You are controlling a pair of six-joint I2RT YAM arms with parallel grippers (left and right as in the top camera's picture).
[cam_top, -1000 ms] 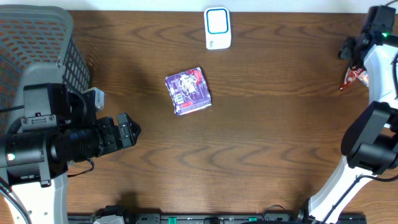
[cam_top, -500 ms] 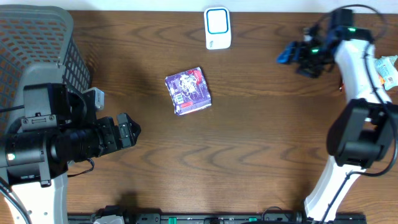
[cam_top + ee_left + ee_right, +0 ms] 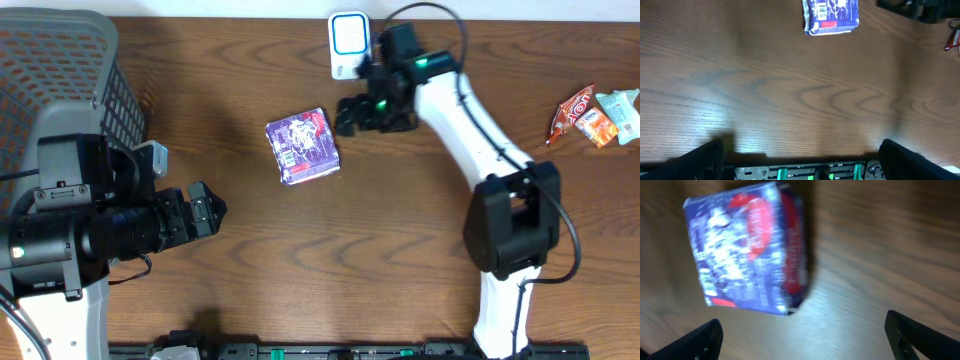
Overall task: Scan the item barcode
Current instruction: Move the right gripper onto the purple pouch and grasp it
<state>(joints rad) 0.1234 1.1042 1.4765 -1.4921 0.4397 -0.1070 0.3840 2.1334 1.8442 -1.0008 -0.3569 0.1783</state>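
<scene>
Hovering just beside the purple packet (image 3: 303, 147), the right gripper (image 3: 345, 113) has jaws wide apart w/ nothing held, prob. to straddle it. Packet lies flat mid-table (image 3: 400, 260), near the scanner (image 3: 350, 45). Left gripper (image 3: 208, 210) is also spread, empty, well apart.

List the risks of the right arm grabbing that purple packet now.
1. The purple foil packet lies flat on the wooden table; the open right gripper may shove it instead of pinching it.
2. The right arm passes close to the white scanner and might knock it.
3. A grip across the printed top could cover the barcode.
</scene>
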